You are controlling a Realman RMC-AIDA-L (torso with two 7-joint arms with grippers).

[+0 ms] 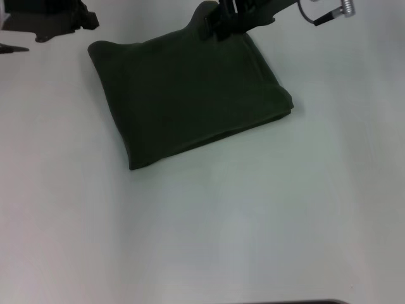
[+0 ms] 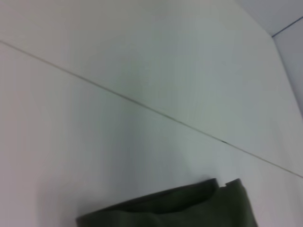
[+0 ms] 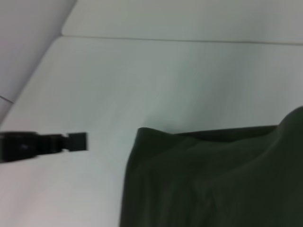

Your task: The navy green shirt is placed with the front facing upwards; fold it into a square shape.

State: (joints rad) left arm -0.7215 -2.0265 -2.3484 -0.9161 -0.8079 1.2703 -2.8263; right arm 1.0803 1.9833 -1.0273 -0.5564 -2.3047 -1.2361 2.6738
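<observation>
The navy green shirt [image 1: 190, 101] is soft, matt cloth. The table [image 1: 253, 221] surface is smooth, white, faintly glossy.

On my left wrist feed I see mostly pale bench [image 2: 142, 61], crossed by a thin dark seam line [image 2: 142, 106] running diagonally. The navy green shirt [image 2: 189, 210] shows only as a folded edge, with what looks like a small notch between two layers.

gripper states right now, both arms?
Left gripper: off the navy green shirt at the table's far left; open or closed cannot be told.
Right gripper: at the shirt's far edge; grip cannot be told.
</observation>
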